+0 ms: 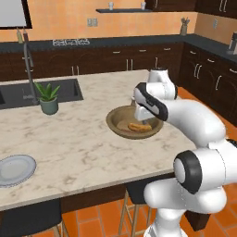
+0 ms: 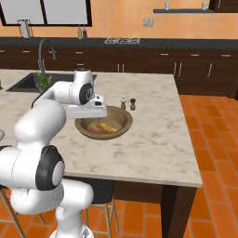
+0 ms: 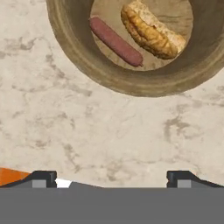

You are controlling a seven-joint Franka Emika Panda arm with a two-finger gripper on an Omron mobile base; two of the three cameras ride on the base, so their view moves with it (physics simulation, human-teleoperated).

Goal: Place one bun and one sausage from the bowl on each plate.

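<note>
— Where's the food right now?

— In the bowl, the wide brown wooden one on the marble counter. In the hand view it sits at twelve o'clock, cut off by the top edge. One sausage and one bun lie on its floor, side by side, both slanting from upper left to lower right. The sausage is toward nine o'clock of the bun, and I can't tell whether the two touch.

— And the jaws?

— Spread wide with nothing between them. In the hand view the gripper has its two dark tips far apart at the bottom, over bare marble at six o'clock of the bowl, clear of its rim.

— From the left base view?

— The bowl is near the counter's middle, with the bun showing orange-tan inside. The arm's hand hangs over the bowl's far right rim and hides part of it. One plate lies well apart, out at eight o'clock near the counter's front edge, with nothing on it. A potted plant stands at ten o'clock of the bowl, beside the sink.

— The right base view?

— The bowl holds the bun, and two small shakers stand just behind the bowl at one o'clock.
</note>
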